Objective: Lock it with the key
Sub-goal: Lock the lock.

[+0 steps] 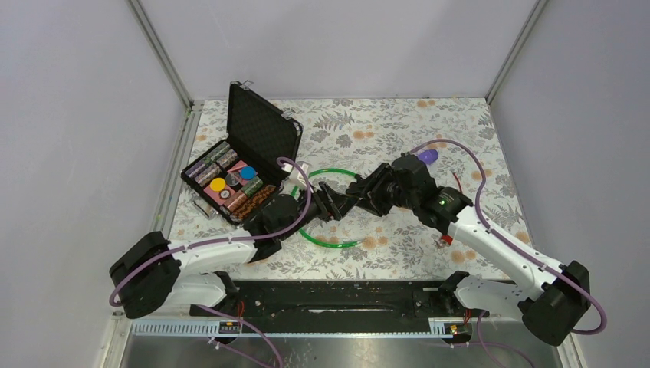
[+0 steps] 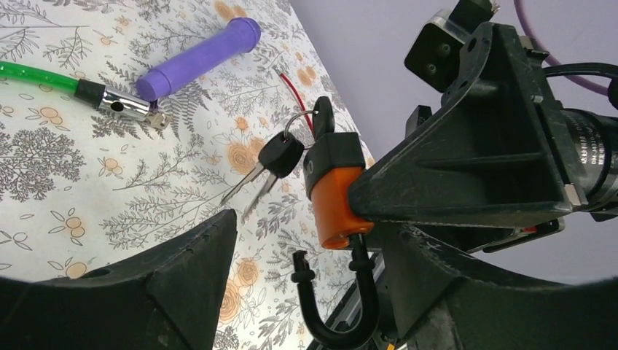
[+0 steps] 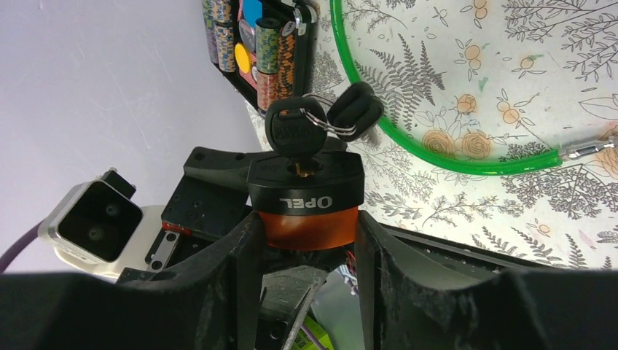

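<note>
Right claw [image 3: 306, 235] grips the orange padlock [image 3: 306, 200] above the counter's middle. The key [image 3: 291, 135] is inserted, and the shackle [image 2: 350, 321] appears unlatched. Left claw [image 2: 310, 235] stands open beside the key. Remaining, likely: close shackle, turn key.

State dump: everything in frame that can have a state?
padlock, held in right tool, shackle open
key, inserted in padlock
right tool, shut on padlock
left tool, open, beside padlock
case, lid open
green cable, end free, not through shackle
</note>
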Controlling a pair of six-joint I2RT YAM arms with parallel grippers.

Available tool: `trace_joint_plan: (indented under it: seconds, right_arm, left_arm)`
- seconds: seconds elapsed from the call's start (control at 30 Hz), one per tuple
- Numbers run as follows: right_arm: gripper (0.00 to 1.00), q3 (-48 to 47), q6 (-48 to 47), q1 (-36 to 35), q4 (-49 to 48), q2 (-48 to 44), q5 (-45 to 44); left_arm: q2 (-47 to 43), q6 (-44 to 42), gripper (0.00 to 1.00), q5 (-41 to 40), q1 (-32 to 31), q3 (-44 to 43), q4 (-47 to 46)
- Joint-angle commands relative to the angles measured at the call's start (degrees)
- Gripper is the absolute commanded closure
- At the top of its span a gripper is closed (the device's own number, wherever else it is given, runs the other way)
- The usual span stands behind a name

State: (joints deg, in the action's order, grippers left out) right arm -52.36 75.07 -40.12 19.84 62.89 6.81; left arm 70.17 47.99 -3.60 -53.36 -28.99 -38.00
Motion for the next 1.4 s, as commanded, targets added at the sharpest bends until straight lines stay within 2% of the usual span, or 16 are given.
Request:
trace_joint_plan:
  seconds: [0.0,0.03,0.1,0.13,0.27,0.3,0.4,0.53,0.6,0.7,0.9,1.0,1.07,1.2,1.27,1.37]
  right_arm:
    - [0.64,0.67,2.71,-0.52,-5.17,0.31,3.60]
    - [0.64,0.77,2.87,-0.52,-5.83,0.46,4.09]
    - [0.64,0.31,2.94,-0.52,-5.91,0.99,4.54]
    - [0.63,-0.05,2.85,-0.49,-5.88,1.47,4.80]
    - [0.49,0.23,0.92,-0.54,-5.91,1.83,3.82]
    - [0.45,0.84,0.44,-0.54,-5.98,1.57,2.96]
    - [0.35,2.58,-0.63,-0.43,-6.79,0.25,0.42]
    - [0.13,3.54,-4.29,-0.40,-7.46,-1.50,-3.26]
    - [0.08,3.66,-6.86,-0.39,-7.56,-2.08,-4.96]
    - [0.08,3.89,-10.87,0.02,-7.53,-2.69,-6.44]
    - [0.14,2.19,-23.18,0.52,-8.91,-3.51,-7.25]
    - [0.15,0.66,-17.49,0.70,-7.14,-2.81,-9.31]
    - [0.20,0.57,-10.55,0.62,-9.07,-1.59,-7.18]
    - [0.24,2.85,3.59,0.61,-18.48,1.22,-1.76]
    - [0.24,3.97,6.87,0.59,-24.40,2.04,-0.81]
    - [0.22,1.82,7.22,0.61,-23.54,3.22,-0.21]
  left_arm:
    - [1.04,0.47,0.33,-6.75,-1.02,-0.95,-10.32]
    - [1.18,0.36,0.38,-7.41,-1.12,-0.71,-11.14]
    - [1.13,0.39,0.53,-8.30,-1.34,-0.75,-11.37]
    - [1.07,0.11,0.65,-8.43,-1.39,-0.86,-11.18]
    - [0.37,-0.37,0.97,-10.23,-1.42,-1.99,-6.69]
    - [0.28,-0.35,1.00,-10.40,-1.43,-2.44,-5.34]
    - [0.10,-0.09,1.00,-10.40,-1.41,-3.85,-2.75]
    - [-1.12,0.40,1.00,-11.35,-1.40,-4.47,0.70]
    - [-2.10,0.11,1.00,-11.88,-1.48,-5.16,3.19]
    - [-3.89,-0.53,1.00,-12.50,-1.24,-6.31,7.09]
    - [-7.11,-3.28,1.00,-9.14,0.58,-10.61,17.27]
    - [-8.39,-7.36,1.00,-8.67,0.62,-10.80,17.87]
    - [-8.71,-9.58,1.00,-9.07,0.63,-10.72,17.31]
    - [-8.71,-12.21,1.00,-8.79,0.59,-11.96,16.82]
    - [-8.86,-12.38,1.00,-8.71,0.60,-12.41,16.98]
    - [-9.21,-12.19,1.00,-8.51,0.63,-12.41,17.03]
